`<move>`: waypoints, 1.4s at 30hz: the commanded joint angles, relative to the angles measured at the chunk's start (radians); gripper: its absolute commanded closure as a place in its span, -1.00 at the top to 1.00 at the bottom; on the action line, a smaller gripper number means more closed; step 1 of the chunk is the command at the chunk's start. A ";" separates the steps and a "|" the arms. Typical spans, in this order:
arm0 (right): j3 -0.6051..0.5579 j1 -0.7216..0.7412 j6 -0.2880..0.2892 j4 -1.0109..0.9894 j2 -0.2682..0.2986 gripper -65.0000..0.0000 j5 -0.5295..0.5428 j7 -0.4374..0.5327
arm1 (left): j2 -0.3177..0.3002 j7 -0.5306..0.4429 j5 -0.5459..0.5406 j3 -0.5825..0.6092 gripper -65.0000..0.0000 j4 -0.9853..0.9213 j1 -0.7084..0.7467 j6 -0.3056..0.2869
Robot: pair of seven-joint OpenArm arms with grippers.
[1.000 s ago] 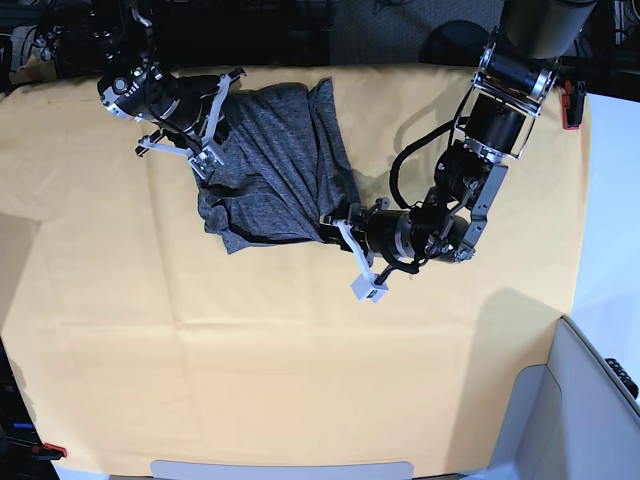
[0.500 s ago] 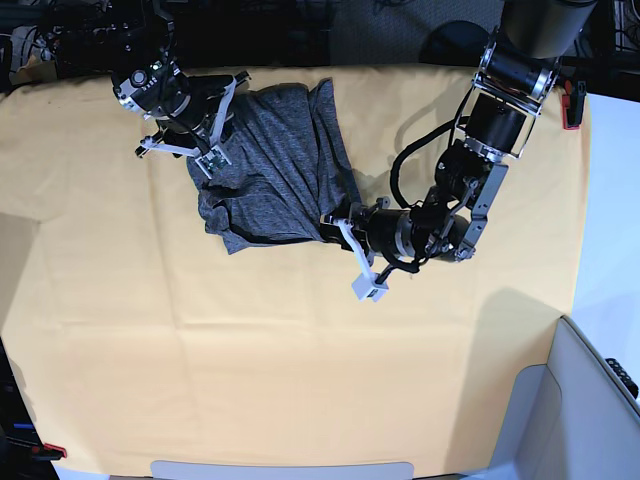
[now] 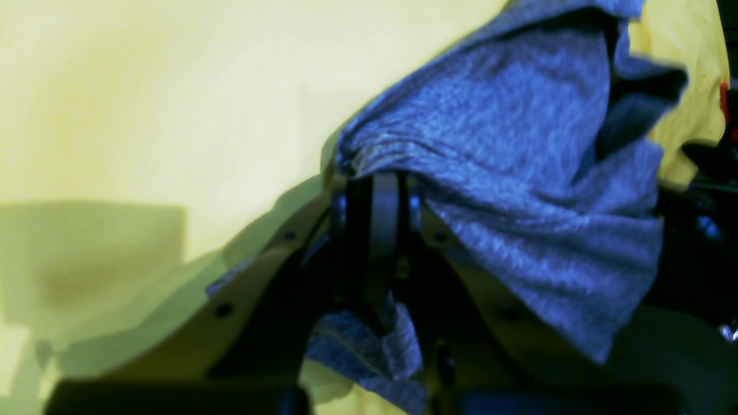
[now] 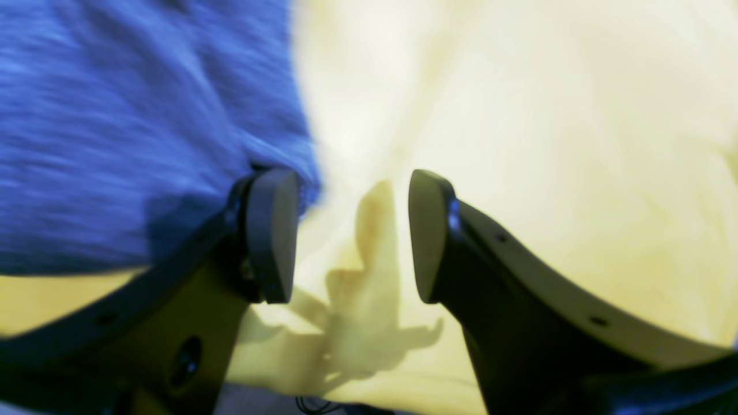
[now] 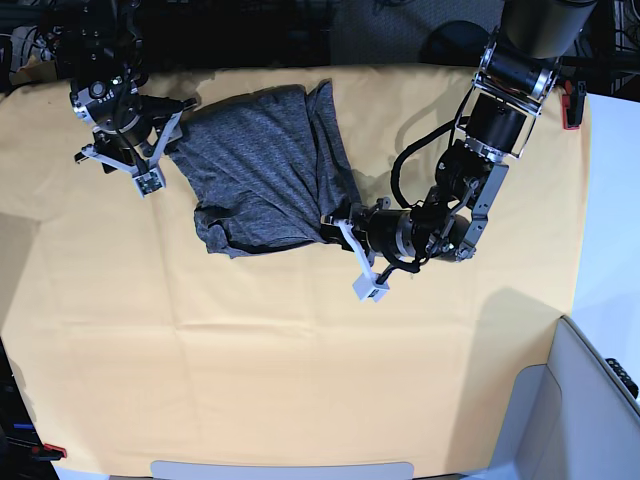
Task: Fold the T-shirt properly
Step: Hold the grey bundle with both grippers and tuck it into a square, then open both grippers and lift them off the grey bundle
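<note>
The dark grey T-shirt (image 5: 265,165) lies bunched on the yellow cloth at the back centre. My left gripper (image 5: 335,225) is at its lower right corner and is shut on the fabric. In the left wrist view, the T-shirt (image 3: 519,173) drapes over the closed left gripper (image 3: 375,190). My right gripper (image 5: 165,142) stands open at the shirt's left edge, holding nothing. The right wrist view shows the right gripper (image 4: 351,230) with only yellow cloth between its pads. One of those pads (image 4: 271,230) is right beside the T-shirt (image 4: 144,115) hem.
A yellow-orange cloth (image 5: 300,380) covers the whole table. A grey bin wall (image 5: 590,400) stands at the front right corner. A red clamp (image 5: 570,105) sits at the back right edge, and a red clip (image 5: 52,452) at the front left.
My right gripper has opened, let go of the shirt's left side and drawn back to the left. The freed fabric now lies flatter. The left arm has not moved.
</note>
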 commanded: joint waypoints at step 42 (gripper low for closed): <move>0.037 0.146 0.000 0.030 -0.060 -0.21 -0.132 0.010 | -0.048 0.048 -0.012 -0.287 -0.38 0.293 0.067 -0.003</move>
